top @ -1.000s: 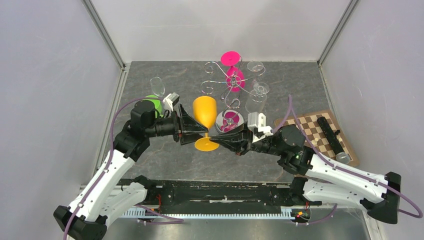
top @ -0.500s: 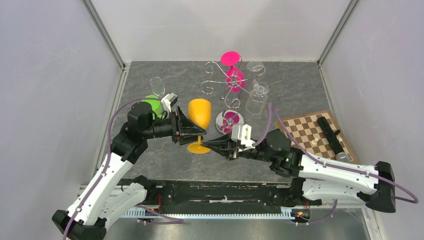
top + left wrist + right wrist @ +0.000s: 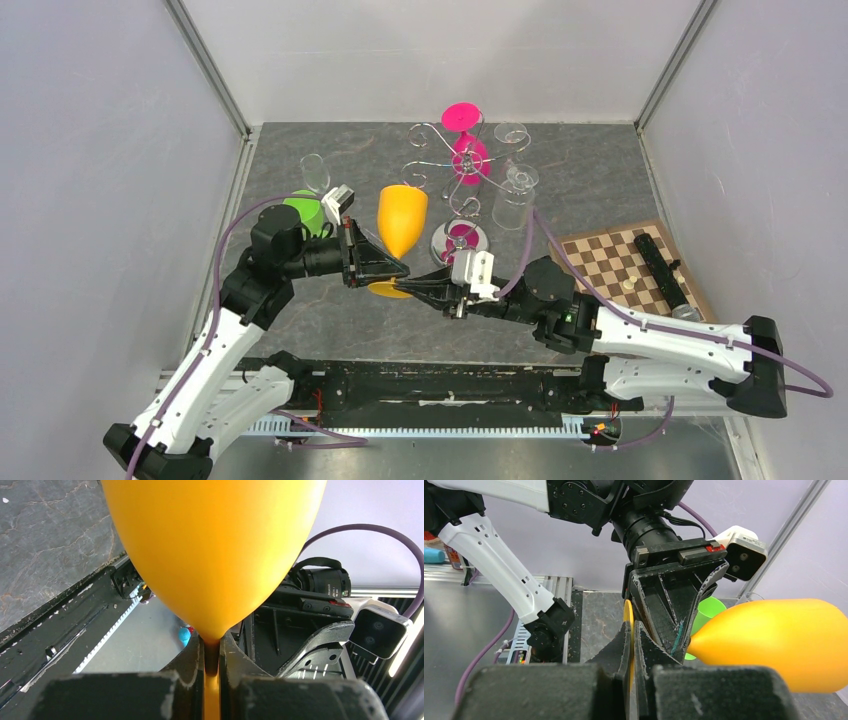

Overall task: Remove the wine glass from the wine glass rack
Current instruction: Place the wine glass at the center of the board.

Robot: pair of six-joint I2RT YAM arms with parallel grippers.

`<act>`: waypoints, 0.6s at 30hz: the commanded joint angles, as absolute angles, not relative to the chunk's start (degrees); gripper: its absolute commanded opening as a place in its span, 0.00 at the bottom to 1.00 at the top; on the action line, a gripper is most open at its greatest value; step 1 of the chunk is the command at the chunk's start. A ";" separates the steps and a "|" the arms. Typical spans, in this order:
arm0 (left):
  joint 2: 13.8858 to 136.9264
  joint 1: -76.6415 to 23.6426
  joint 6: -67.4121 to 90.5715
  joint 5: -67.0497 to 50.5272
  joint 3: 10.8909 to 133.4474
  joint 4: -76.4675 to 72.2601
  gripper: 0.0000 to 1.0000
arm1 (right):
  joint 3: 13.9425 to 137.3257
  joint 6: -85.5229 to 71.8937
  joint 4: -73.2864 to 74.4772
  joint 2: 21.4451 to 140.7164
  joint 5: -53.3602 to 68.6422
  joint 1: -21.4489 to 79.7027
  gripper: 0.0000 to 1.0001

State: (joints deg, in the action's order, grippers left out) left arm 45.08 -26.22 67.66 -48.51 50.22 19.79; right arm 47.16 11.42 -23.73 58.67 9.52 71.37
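Observation:
An orange wine glass (image 3: 402,218) hangs tilted above the table, in front of the chrome wine glass rack (image 3: 452,178) and apart from it. My left gripper (image 3: 393,268) is shut on its stem; in the left wrist view the stem (image 3: 212,662) runs between the fingers under the bowl (image 3: 215,545). My right gripper (image 3: 418,286) comes from the right and is shut on the thin edge of the glass's foot (image 3: 628,617). In the right wrist view the bowl (image 3: 774,645) lies to the right. One pink glass hangs on the rack.
A green cup (image 3: 303,212) and a clear glass (image 3: 315,172) stand behind my left wrist. Two more clear glasses (image 3: 514,196) are at the rack's right. A chessboard (image 3: 610,262) carrying a black bar (image 3: 660,265) lies at the right.
My left gripper has shut on the orange glass's stem. My right arm has shifted slightly left and toward the near edge, and the glass now tilts more.

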 commanded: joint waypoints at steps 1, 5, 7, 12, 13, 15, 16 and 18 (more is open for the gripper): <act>44.16 -26.33 66.38 -52.29 50.41 17.31 0.02 | 50.61 12.83 -23.61 58.90 9.13 71.98 0.00; 44.15 -26.36 64.56 -52.45 50.47 18.57 0.02 | 51.05 12.83 -21.67 58.65 8.82 72.07 0.08; 44.02 -26.35 63.27 -52.56 50.49 19.21 0.02 | 51.53 12.61 -20.14 58.46 8.75 72.07 0.23; 43.90 -26.32 57.89 -51.24 50.91 24.69 0.02 | 54.48 13.42 -13.23 57.60 7.38 72.07 0.48; 43.83 -26.29 57.31 -51.44 50.60 24.96 0.02 | 55.00 13.61 -12.03 57.27 6.24 72.07 0.50; 43.68 -26.31 55.97 -51.75 50.28 25.65 0.02 | 55.97 14.43 -9.63 56.42 4.69 72.07 0.52; 43.76 -26.31 54.73 -52.09 50.35 26.39 0.02 | 56.42 14.58 -8.72 55.94 3.61 72.07 0.53; 44.07 -26.34 51.95 -53.85 50.69 28.21 0.02 | 57.14 14.46 -7.47 55.00 0.49 72.08 0.53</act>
State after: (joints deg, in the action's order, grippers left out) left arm 44.51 -26.22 59.81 -49.89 50.22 25.21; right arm 53.28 13.39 -10.98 57.67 6.17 71.79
